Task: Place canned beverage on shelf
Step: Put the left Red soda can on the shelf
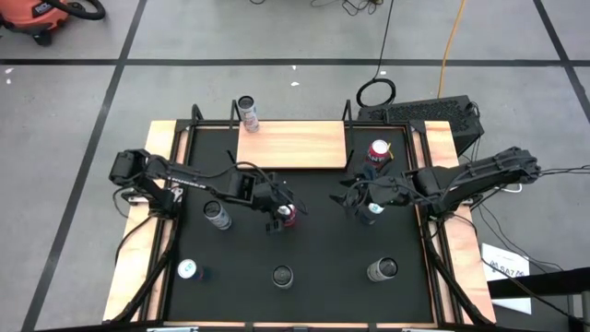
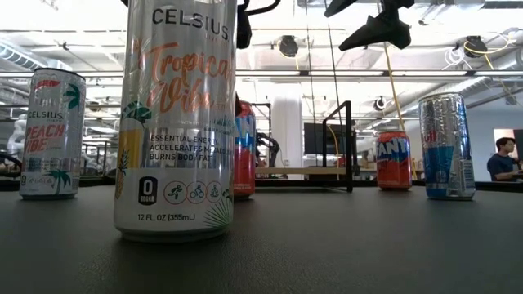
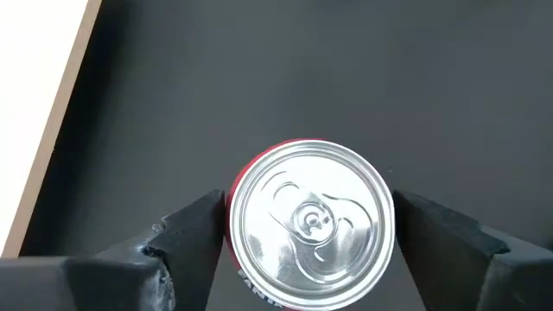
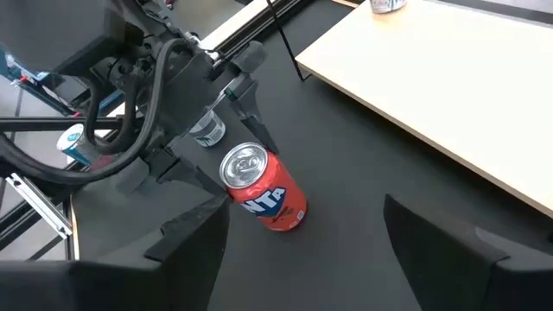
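High view. Landmark: the shelf (image 1: pixel 293 145), a light wooden board at the mat's far edge. One slim can (image 1: pixel 248 114) stands at the board's far left corner. The red can (image 1: pixel 288 215) stands upright on the black mat (image 1: pixel 313 249), in front of the shelf. The left gripper (image 1: pixel 282 216) sits directly over it, long axis vertical. The right gripper (image 1: pixel 364 207) waits near the shelf's right end, next to another red-topped can (image 1: pixel 379 152). Judged: left arm is the working one; the shelf lies just beyond the can, away from the robot.

Low view. Readable: "CELSIUS Tropical Vibe", "0 SUGAR", "12 FL OZ (355mL)" on the nearest can (image 2: pixel 178 122); "CELSIUS Peach Vibe" on a second can (image 2: pixel 51 135). An orange can (image 2: pixel 394 161) shows part of a Fanta label. A person is at the room's far right.

Left wrist view. Red can (image 3: pixel 309 223) seen lid-on, centred between the fingers (image 3: pixel 186 233); jaws apart, no gap showing either side, not yet clamped.

Right wrist view. Red can (image 4: pixel 263 187) with the left gripper (image 4: pixel 232 142) around it; partial white lettering, unreadable. The right gripper's own fingers (image 4: pixel 449 238) stand wide apart, holding nothing.
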You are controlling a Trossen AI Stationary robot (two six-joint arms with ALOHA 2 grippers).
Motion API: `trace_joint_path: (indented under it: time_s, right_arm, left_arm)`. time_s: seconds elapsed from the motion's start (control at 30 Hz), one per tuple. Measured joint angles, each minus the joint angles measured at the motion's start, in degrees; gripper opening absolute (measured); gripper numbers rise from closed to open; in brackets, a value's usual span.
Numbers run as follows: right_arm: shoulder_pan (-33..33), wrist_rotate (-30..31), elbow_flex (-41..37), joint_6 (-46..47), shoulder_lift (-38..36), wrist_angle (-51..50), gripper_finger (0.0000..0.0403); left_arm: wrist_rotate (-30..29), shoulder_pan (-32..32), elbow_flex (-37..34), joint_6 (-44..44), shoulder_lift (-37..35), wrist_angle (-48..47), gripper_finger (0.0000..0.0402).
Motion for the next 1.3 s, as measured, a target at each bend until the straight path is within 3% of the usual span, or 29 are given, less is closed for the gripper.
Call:
trace_joint_path:
  time_s: [0.17, 0.4, 0.73, 0.87, 1.2, 1.3]
  right_arm:
    - [0.00, 0.06, 0.00, 1.39, 0.00, -0.11, 0.0297]
    - [0.00, 0.06, 0.00, 1.69, 0.00, -0.52, 0.0297]
    - [0.00, 0.02, 0.00, 1.14, 0.00, -0.50, 0.0297]
    - [0.00, 0.02, 0.00, 1.10, 0.00, -0.50, 0.0297]
    - [0.00, -0.01, 0.00, 2.21, 0.00, -0.92, 0.0297]
    - [0.24, -0.20, 0.00, 2.45, 0.00, -0.85, 0.0297]
  left_arm:
    - [0.26, 1.01, 0.17, -0.21, 0.42, 0.49, 0.0268]
    - [0.04, 1.18, 0.26, -0.20, 1.09, 1.06, 0.0262]
    - [-0.15, 1.13, -0.12, -3.04, 1.08, 0.25, 0.0332]
    - [-0.60, 1.20, -0.15, -4.53, 1.11, 0.06, 0.0337]
    - [-0.66, 1.18, 0.03, -4.50, 1.05, -0.60, 0.0270]
    - [0.25, 1.29, 2.36, -3.92, 0.99, -3.58, 0.0268]
